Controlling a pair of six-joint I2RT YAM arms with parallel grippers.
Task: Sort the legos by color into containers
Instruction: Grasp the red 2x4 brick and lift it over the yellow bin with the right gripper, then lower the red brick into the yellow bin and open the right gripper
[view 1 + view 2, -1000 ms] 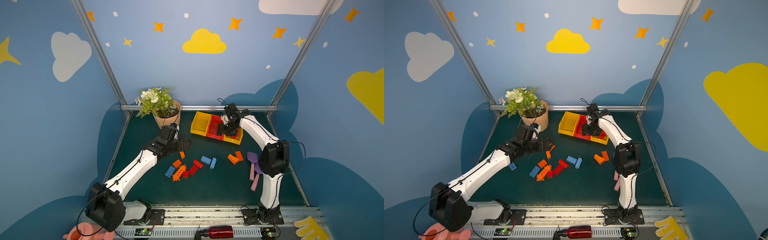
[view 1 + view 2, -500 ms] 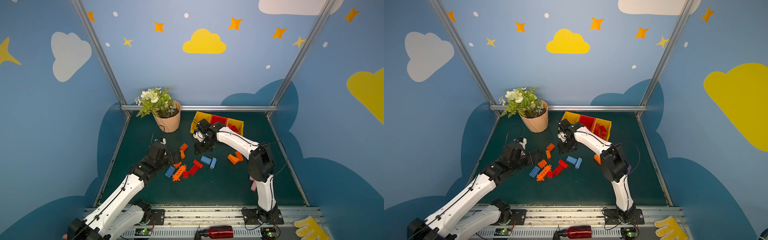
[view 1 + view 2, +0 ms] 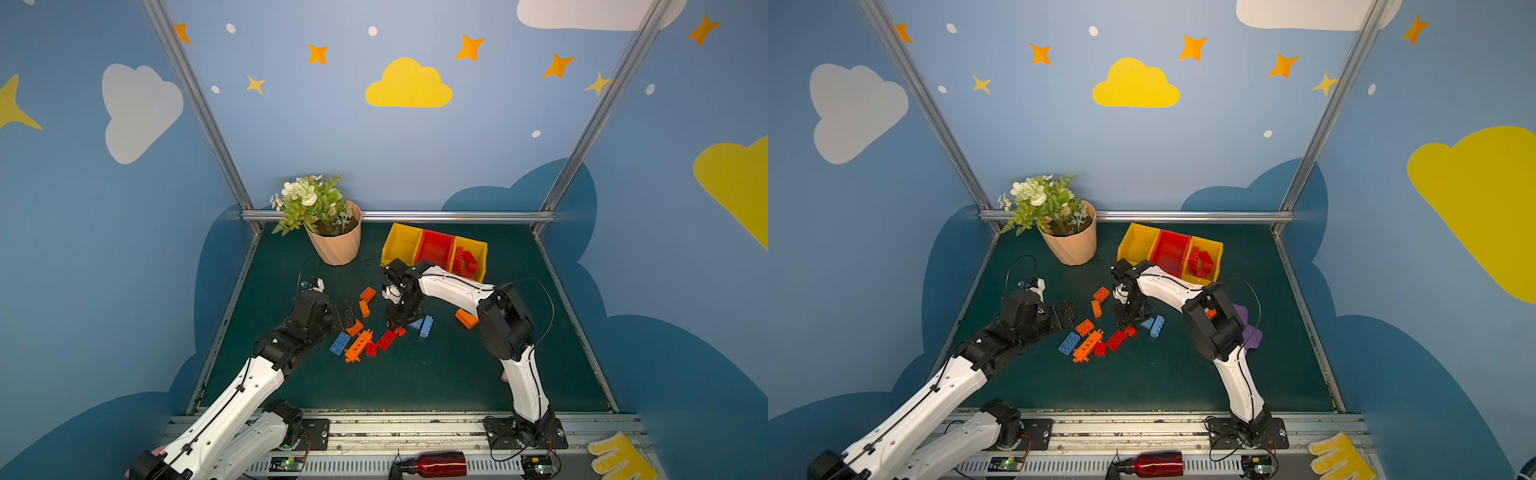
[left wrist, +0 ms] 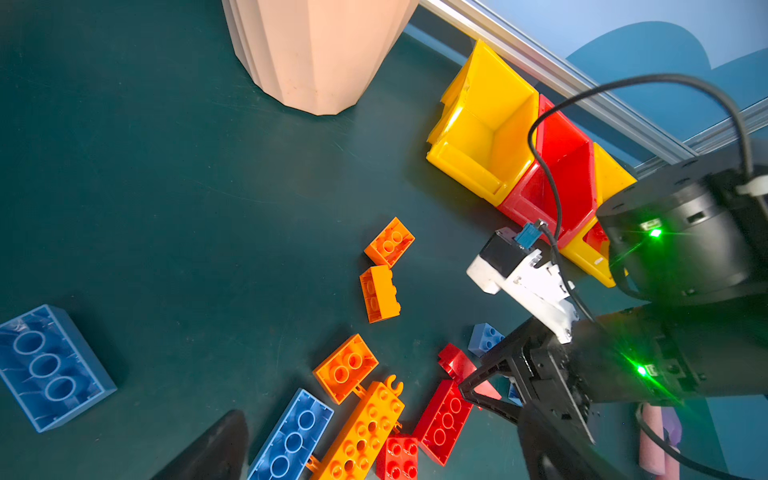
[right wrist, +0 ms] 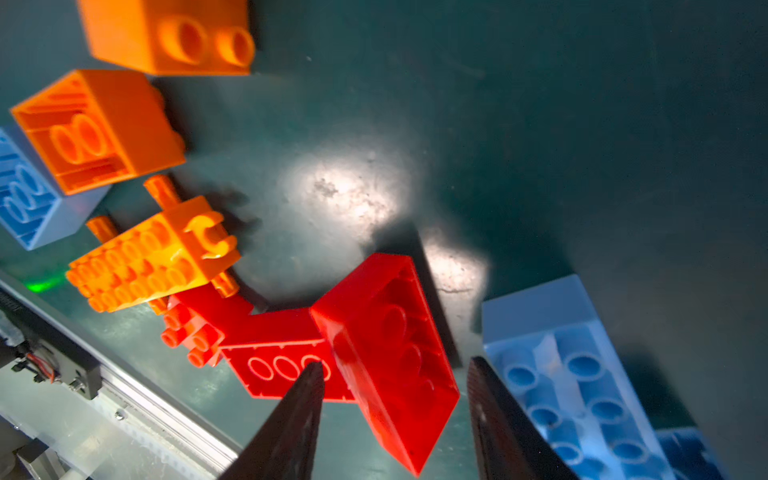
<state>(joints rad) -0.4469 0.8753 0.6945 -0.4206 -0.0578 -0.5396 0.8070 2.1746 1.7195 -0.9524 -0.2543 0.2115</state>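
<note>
Red, orange and light blue legos lie scattered mid-mat: a long orange brick (image 3: 358, 345), a blue plate (image 3: 340, 343), a red plate (image 3: 386, 340), two light blue bricks (image 3: 422, 325). Another blue brick (image 4: 50, 365) lies apart. My right gripper (image 5: 395, 374) is down in the pile, open, its fingers straddling a tilted red brick (image 5: 386, 340) with thin gaps either side. My left gripper (image 3: 347, 311) hovers wide open at the pile's left edge, holding nothing. The containers stand at the back: yellow bin (image 3: 401, 245), red bin (image 3: 436, 249), and a yellow bin (image 3: 478, 253) holding red bricks.
A peach flower pot (image 3: 334, 245) stands back left, close to two orange bricks (image 3: 365, 301). An orange brick (image 3: 466, 318) lies under the right arm. Two toy shovels with purple blades and pink handles (image 4: 656, 440) lie right. A red bottle (image 3: 440, 464) and yellow glove (image 3: 619, 457) sit in front.
My right gripper left the bins, came down into the pile and is narrowing around the red brick. My left arm drew back from near the pot to the pile's left edge.
</note>
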